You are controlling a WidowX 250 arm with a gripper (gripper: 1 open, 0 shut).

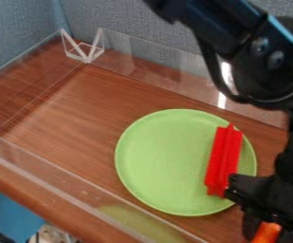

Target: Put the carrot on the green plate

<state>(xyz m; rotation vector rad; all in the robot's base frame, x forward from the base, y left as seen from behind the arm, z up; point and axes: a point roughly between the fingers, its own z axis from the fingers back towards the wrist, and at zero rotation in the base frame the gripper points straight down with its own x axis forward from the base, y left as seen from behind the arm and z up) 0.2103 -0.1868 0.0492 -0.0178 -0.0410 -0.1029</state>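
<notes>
One black arm reaching in from top right, bending down along right side; gripper low in bottom right corner, fingers pointing down, beside plate; carrot at fingertips, off plate, just its orange part visible; pincer seems closed around it, though firm grip cannot be told; gripper's right side cut off by frame edge; carrot's green top not visible; red bar on plate's right part.

The brown wood-look tabletop carries a round light-green plate lying flat on it
</notes>
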